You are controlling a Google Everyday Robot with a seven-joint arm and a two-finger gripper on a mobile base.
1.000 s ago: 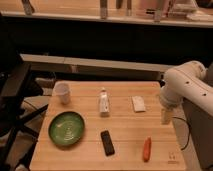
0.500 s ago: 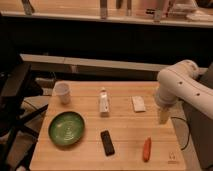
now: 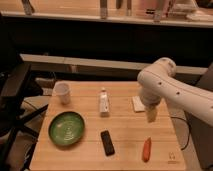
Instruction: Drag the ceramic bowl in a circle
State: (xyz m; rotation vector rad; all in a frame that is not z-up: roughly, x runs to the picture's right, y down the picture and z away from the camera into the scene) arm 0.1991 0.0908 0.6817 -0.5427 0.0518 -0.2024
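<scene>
The ceramic bowl is a wide, shallow, glossy green dish with faint rings inside. It sits on the wooden table at the front left. My gripper hangs from the white arm over the right side of the table, far to the right of the bowl and not touching it. It points down, just in front of and to the right of a small white block.
A small white cup stands at the back left. A white bottle stands mid-table. A white block lies at the back right. A black remote-like bar and an orange carrot lie near the front edge.
My arm and gripper have moved left, from over the table's right edge to over the table's right side. The objects on the table have not moved.
</scene>
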